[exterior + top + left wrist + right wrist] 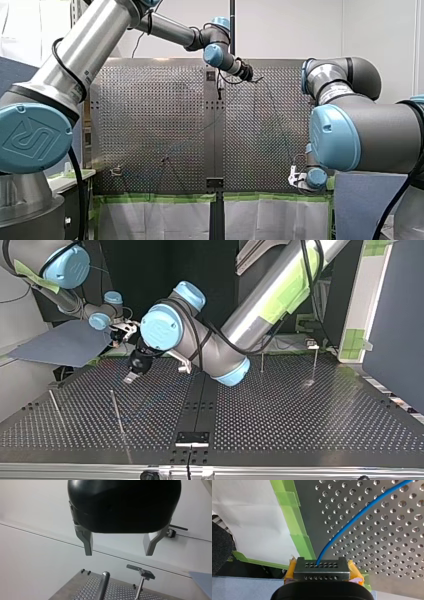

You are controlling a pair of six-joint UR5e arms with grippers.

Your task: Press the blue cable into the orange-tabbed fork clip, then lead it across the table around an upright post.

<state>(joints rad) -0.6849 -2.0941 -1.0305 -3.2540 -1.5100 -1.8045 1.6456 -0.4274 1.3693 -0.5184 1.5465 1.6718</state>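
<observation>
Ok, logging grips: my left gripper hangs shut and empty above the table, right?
Not shut. The left wrist view shows my left gripper open, its metal fingers well apart; it is empty and above the table, as you said.

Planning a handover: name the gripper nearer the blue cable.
Right. The blue cable runs into my right gripper; my left gripper hangs open by a post, no cable near it.

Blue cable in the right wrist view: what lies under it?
Bare perforated table lies under the blue cable. Its near end runs behind a holed metal block at my right gripper, which hides it.
</observation>
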